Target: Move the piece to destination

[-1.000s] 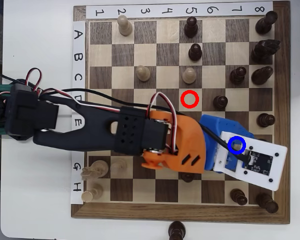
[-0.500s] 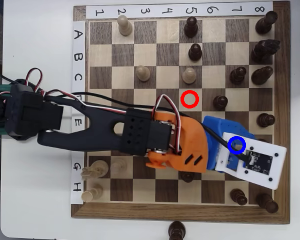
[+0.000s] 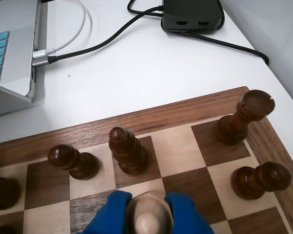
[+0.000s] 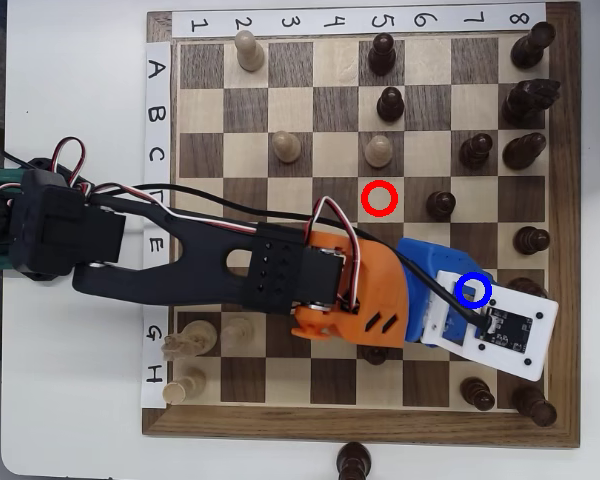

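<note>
- A white table (image 4: 70, 60) is carrying a wooden chessboard (image 4: 360, 428) with number and letter labels along two edges; in the wrist view a laptop corner (image 3: 12, 53) and a dark hub (image 3: 191, 14) with cables are lying beyond the board.
- The arm (image 4: 180, 265) is reaching in from the left of the overhead view across rows E and F, its orange and blue wrist section and white camera board covering the squares beneath.
- In the wrist view the gripper (image 3: 147, 214) is showing blue fingers (image 3: 110, 214) clamped on either side of the piece (image 3: 147, 217), a light-wood rounded head sitting between them.
- The blue ring (image 4: 474, 290) is lying over the gripper housing in the overhead view; the square under it is hidden.
- The red ring (image 4: 379, 197) is sitting clear of the arm, on row D.
- Dark pieces are standing ahead of the gripper: a bishop (image 3: 127, 151), a pawn (image 3: 71, 161) and a rook (image 3: 244, 116).
</note>
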### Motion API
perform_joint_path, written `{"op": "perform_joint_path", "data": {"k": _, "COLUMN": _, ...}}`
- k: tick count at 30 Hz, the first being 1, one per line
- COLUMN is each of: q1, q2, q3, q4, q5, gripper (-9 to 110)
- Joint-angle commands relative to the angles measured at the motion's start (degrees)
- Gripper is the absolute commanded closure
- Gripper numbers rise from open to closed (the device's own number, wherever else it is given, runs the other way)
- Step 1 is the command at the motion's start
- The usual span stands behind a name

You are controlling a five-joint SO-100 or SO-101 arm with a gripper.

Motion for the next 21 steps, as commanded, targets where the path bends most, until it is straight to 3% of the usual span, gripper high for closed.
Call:
{"op": "perform_joint_path", "data": {"k": 1, "q1": 1.7, "q2": 8.3, "q3": -0.3, "q4": -4.7, "q5": 7.1, "gripper": 101}}
{"op": "perform_joint_path", "data": {"k": 21, "q1": -0.3, "q2": 9.5, "q3": -0.3, "q4": -6.9, "q5": 8.9, "gripper": 101}}
